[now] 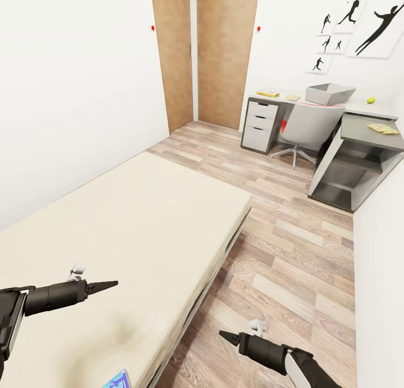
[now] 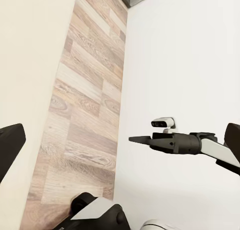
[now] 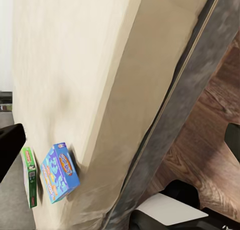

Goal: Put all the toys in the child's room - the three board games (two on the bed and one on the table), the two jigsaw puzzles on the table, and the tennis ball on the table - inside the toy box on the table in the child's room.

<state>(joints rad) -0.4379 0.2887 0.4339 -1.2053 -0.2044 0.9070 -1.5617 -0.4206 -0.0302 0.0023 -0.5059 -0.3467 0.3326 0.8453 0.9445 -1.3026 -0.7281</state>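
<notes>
Little looks done — the blue-and-orange board game box (image 3: 59, 173) and a green one (image 3: 29, 177) lie on the cream bed (image 1: 129, 219), the light grey toy box (image 1: 330, 93) sits far off on the pale desk (image 1: 359, 110), and the left gripper (image 1: 104, 287) and right gripper (image 1: 227, 337) both look open and empty.

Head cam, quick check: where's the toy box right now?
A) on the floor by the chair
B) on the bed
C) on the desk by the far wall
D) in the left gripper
C: the light grey toy box sits on the desk under the silhouette pictures, behind the grey chair.
</notes>
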